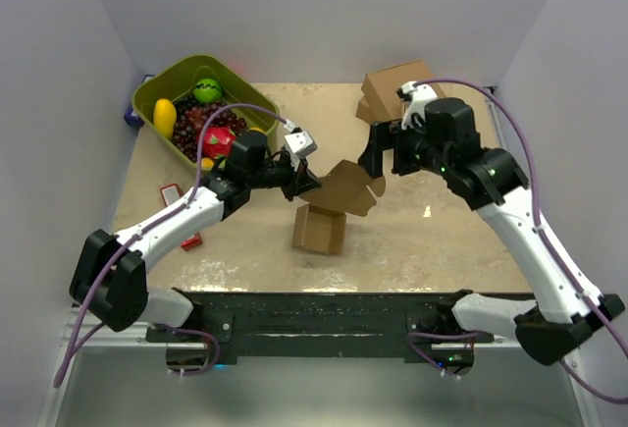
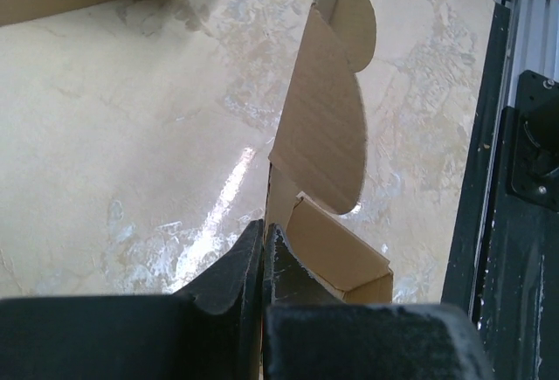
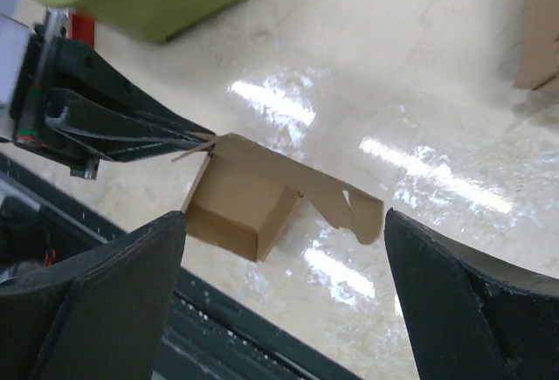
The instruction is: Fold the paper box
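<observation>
The paper box (image 1: 331,213) is plain brown card, partly formed, near the table's middle. Its squarish body (image 1: 319,230) hangs low and its lid panel with rounded flaps (image 1: 348,187) sticks up and right. My left gripper (image 1: 299,185) is shut on an edge of the box and holds it. In the left wrist view the fingers (image 2: 236,266) pinch the card and the box (image 2: 325,135) stretches away. My right gripper (image 1: 378,160) is open, just right of the lid flaps, not touching. In the right wrist view the box (image 3: 253,201) lies between its spread fingers (image 3: 113,284).
A green basket (image 1: 157,88) of fruit stands at the back left. A cluster of larger brown cartons (image 1: 388,88) sits at the back right behind my right arm. Small red packets (image 1: 171,192) lie at the left. The black base rail (image 1: 324,314) runs along the near edge.
</observation>
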You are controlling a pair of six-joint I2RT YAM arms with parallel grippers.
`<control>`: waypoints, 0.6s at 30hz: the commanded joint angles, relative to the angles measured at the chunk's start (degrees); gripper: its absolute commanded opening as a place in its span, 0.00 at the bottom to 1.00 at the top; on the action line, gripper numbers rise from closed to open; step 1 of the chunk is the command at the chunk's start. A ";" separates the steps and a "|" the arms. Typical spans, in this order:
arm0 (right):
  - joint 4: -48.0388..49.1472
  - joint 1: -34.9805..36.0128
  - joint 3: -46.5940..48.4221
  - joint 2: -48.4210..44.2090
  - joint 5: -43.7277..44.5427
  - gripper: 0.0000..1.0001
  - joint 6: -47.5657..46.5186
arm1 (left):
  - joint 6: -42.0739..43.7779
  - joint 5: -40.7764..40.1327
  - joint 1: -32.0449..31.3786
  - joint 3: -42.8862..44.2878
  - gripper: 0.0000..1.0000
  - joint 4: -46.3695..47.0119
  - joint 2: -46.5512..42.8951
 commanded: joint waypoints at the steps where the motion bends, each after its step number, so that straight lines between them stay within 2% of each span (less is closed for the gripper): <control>1: 10.50 -0.53 -5.01 -7.16 6.35 0.98 3.95 | -4.55 -2.70 1.31 -1.41 0.00 4.45 -2.40; 9: 27.01 -0.53 -25.92 -20.78 9.17 0.89 8.26 | -7.54 -6.56 1.49 -2.64 0.00 5.42 -3.37; 14: 32.91 -0.36 -36.29 -21.41 4.96 0.83 9.05 | -7.19 -7.09 1.40 -2.29 0.00 5.16 -3.46; 18: 37.75 -0.36 -40.70 -19.92 4.69 0.86 8.62 | -6.05 -6.83 1.49 -1.85 0.00 4.19 -3.28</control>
